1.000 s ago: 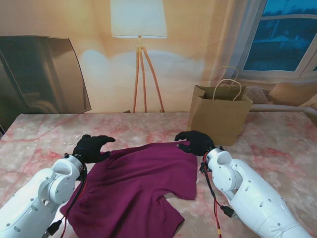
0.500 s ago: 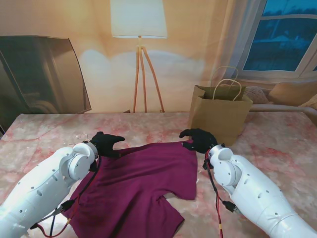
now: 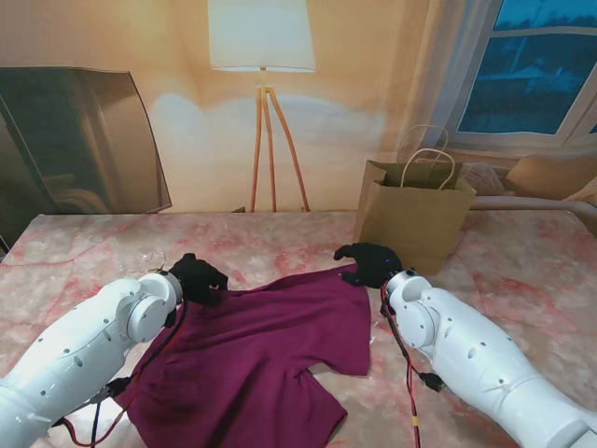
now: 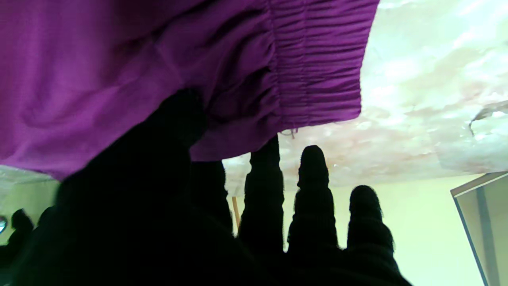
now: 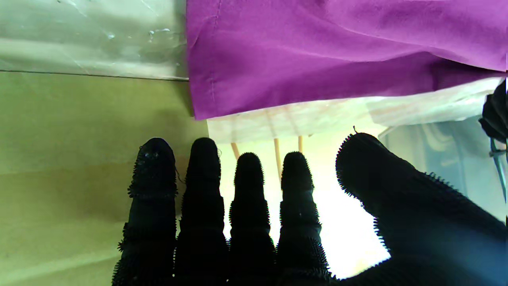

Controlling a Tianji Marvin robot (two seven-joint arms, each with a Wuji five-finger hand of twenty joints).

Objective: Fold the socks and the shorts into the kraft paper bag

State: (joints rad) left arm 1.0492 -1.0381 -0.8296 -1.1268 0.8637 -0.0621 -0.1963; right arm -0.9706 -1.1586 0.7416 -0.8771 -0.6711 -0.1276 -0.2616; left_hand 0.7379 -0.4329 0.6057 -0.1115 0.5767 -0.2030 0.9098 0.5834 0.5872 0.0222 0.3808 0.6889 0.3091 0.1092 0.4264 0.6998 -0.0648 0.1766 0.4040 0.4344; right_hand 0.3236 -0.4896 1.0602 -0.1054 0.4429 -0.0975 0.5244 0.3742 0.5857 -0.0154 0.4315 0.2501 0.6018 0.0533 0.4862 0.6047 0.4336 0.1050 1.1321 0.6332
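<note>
The magenta shorts (image 3: 270, 345) lie spread on the pink marbled table (image 3: 522, 280), waistband on the left side. My left hand (image 3: 198, 277) sits part open at the waistband's far left corner. In the left wrist view its thumb is at the gathered waistband (image 4: 317, 79), apart from the index finger, while the other fingers (image 4: 313, 190) stay straight. My right hand (image 3: 368, 264) hovers at the far right corner, open, fingers (image 5: 250, 186) straight and thumb apart, off the shorts' hem (image 5: 317, 47). The kraft paper bag (image 3: 410, 219) stands upright just beyond the right hand. No socks are visible.
A floor lamp (image 3: 263, 56) and a dark panel (image 3: 75, 140) stand behind the table's far edge. A window and cushions lie behind the bag. Red cables hang along both forearms.
My left hand has moved onto the far left corner of the shorts and come down, still part open. The right hand shifted slightly at the far right corner.
</note>
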